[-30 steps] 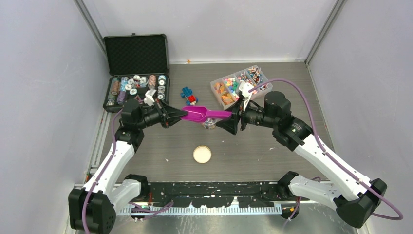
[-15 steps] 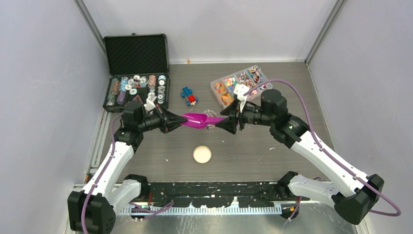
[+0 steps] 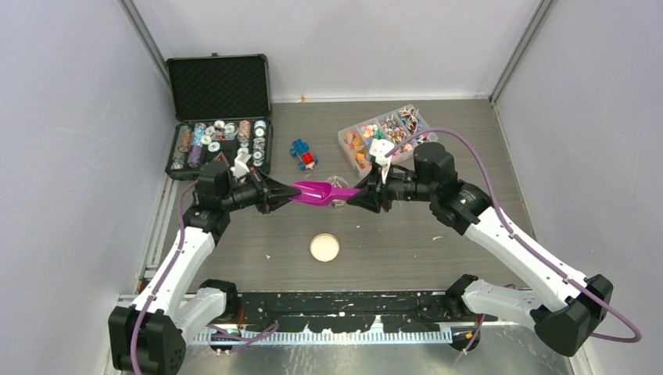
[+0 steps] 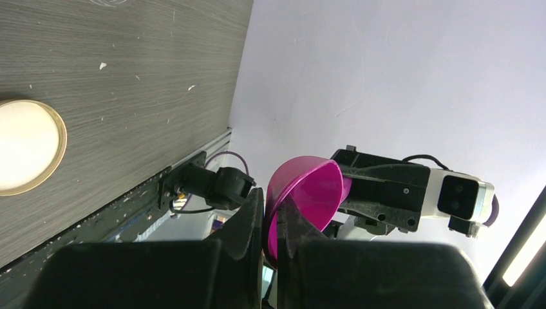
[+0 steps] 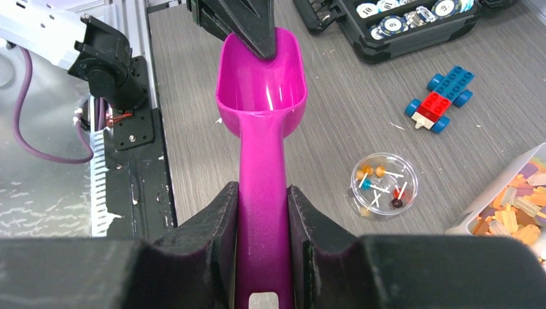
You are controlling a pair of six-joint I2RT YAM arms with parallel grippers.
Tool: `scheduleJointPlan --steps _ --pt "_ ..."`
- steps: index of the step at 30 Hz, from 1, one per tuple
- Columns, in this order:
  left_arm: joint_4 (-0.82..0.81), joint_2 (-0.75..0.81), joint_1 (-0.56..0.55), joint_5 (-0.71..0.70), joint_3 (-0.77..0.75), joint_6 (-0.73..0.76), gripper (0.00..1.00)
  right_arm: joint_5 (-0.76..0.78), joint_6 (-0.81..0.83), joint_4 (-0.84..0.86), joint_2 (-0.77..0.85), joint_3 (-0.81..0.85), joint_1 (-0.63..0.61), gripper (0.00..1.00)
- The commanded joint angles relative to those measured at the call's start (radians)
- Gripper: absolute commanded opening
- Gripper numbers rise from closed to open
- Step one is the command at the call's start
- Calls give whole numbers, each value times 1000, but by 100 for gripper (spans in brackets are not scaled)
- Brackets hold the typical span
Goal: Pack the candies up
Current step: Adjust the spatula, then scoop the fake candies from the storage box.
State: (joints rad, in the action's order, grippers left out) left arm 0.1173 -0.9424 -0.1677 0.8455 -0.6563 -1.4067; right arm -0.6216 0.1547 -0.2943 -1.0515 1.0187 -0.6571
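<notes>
A magenta scoop (image 3: 317, 191) hangs level above the table between both grippers. My left gripper (image 3: 283, 195) is shut on the rim of its bowl (image 4: 308, 193). My right gripper (image 3: 356, 195) is shut on its handle (image 5: 263, 193). The bowl (image 5: 261, 84) looks empty. The candies (image 3: 383, 133) fill a clear compartment box at the back right, which also shows at the right wrist view's edge (image 5: 515, 212). A small clear round dish (image 5: 384, 185) with a few lollipop-like sweets stands on the table under the scoop (image 3: 338, 195).
An open black case (image 3: 219, 144) of round chips stands at the back left. A blue-and-red brick car (image 3: 303, 153) lies between case and candy box. A round cork-rimmed lid (image 3: 324, 248) lies near the front middle.
The scoop has shifted a little toward the front. The right gripper has followed it toward the front, and so has the left gripper. Both are now shut on it.
</notes>
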Motion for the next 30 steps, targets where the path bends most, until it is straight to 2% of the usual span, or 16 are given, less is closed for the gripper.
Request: scheduleJointPlan --steps 1,3,4,7,9,10,12,18,25,30 --pt "-33 2 7 9 -28 -4 9 -16 -3 56 13 36 1 1" --pt "-29 0 6 4 -29 17 33 9 -24 83 28 27 1 0" --pt "-18 -2 7 -1 -36 38 42 35 -37 94 35 24 2 0" --pt "61 0 7 -37 -76 161 62 136 -39 28 38 55 9 0" --pt "166 4 6 -87 -117 275 79 181 -38 -33 36 86 26 1" --pt "219 3 7 -116 -137 334 83 201 -37 -70 36 103 39 0" --pt "302 -2 6 -156 -179 445 98 259 -15 -130 36 133 68 0" --pt "481 -2 2 -285 -258 753 100 434 63 -338 -37 287 227 0" --pt "589 -16 -67 -424 -271 952 100 686 109 -605 -301 541 385 1" --pt "619 -14 -143 -577 -255 1056 100 729 129 -716 -467 701 465 1"
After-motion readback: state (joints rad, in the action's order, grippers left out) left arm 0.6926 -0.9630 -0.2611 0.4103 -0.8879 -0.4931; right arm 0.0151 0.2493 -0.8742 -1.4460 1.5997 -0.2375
